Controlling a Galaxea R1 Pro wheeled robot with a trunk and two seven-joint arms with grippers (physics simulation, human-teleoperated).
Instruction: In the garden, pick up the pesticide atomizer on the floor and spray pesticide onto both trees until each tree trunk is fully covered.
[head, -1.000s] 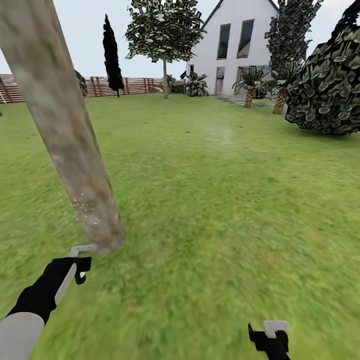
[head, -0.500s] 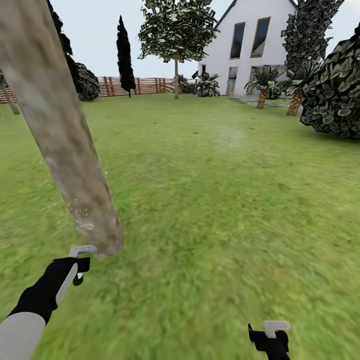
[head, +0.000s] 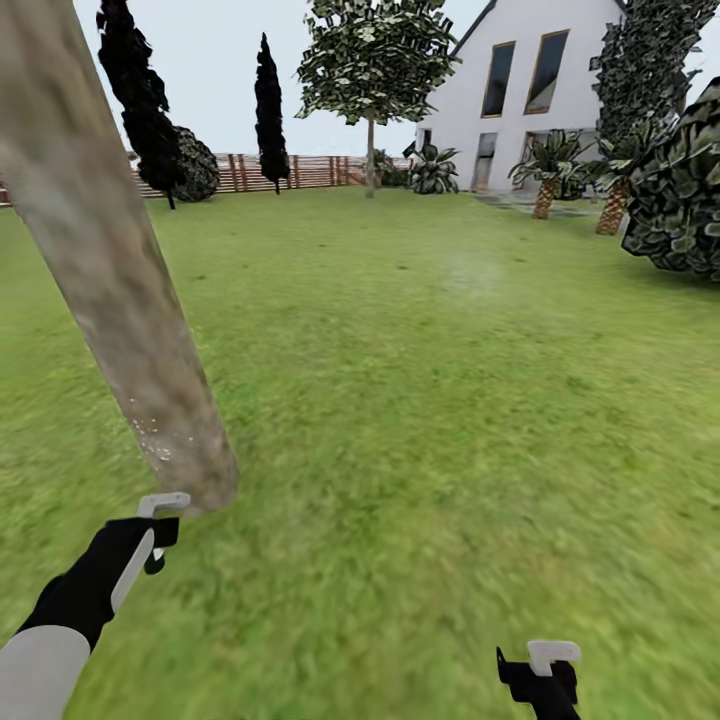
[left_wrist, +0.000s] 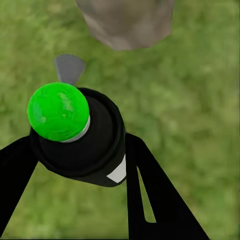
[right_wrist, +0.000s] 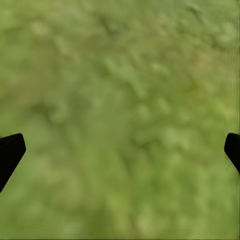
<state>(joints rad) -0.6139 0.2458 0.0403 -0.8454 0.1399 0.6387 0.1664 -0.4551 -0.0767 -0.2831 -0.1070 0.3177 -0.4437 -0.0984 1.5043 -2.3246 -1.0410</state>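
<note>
Left hand (left_wrist: 75, 165) pinches pesticide atomizer (left_wrist: 77, 132); nozzle just short of tree trunk (head: 120, 300) base. Right hand (right_wrist: 120, 150) spread over grass (head: 450, 400). Risk: aim so low could leave upper trunk uncovered.

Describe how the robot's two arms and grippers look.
Left arm: light grey forearm sleeve, then a black wrist section with a pale stripe, ending in the left gripper with flat black fingers. Right gripper: black body under a light grey bracket; black fingertips.
</note>
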